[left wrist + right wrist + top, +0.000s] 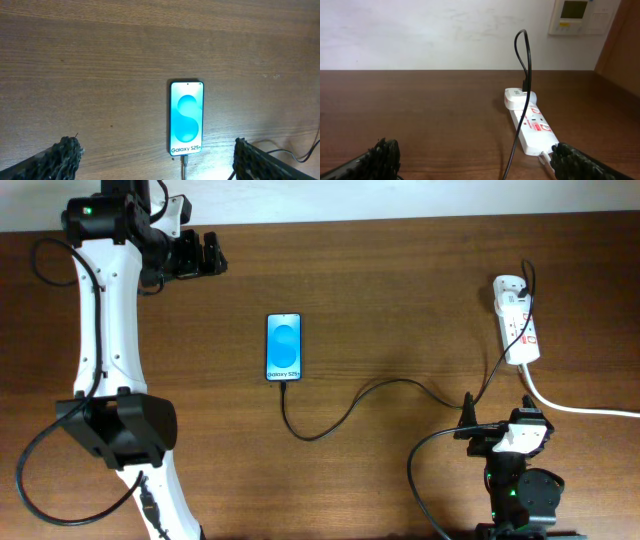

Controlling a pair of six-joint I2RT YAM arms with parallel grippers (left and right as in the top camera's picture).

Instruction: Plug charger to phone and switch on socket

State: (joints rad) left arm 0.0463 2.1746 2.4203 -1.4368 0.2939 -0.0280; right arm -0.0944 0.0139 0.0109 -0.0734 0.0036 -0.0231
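The left gripper (156, 149) is spread wide. The phone (187, 117) lies screen-up mid-table (400, 300), long axis far-to-near, its bottom end toward the robot with the charger (350, 405) plugged in. The cable curves right to the socket (518, 330), which lies roughly parallel. The right gripper (475, 149) also gapes.

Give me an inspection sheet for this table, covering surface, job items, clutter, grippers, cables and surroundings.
Surface: wooden table, bare brown grain.
Job's things: phone face up, screen lit; charger cable meets its bottom edge and runs to the white adapter on the power strip; switch state too small to tell.
Clutter: nothing seen.
Grippers: left gripper open, empty, facing the phone; right gripper open, empty, facing the power strip.
Cables: thick white cord leaves the power strip toward the right edge; black robot cable loops by the right arm.
Surroundings: white wall, wall-mounted control panel.
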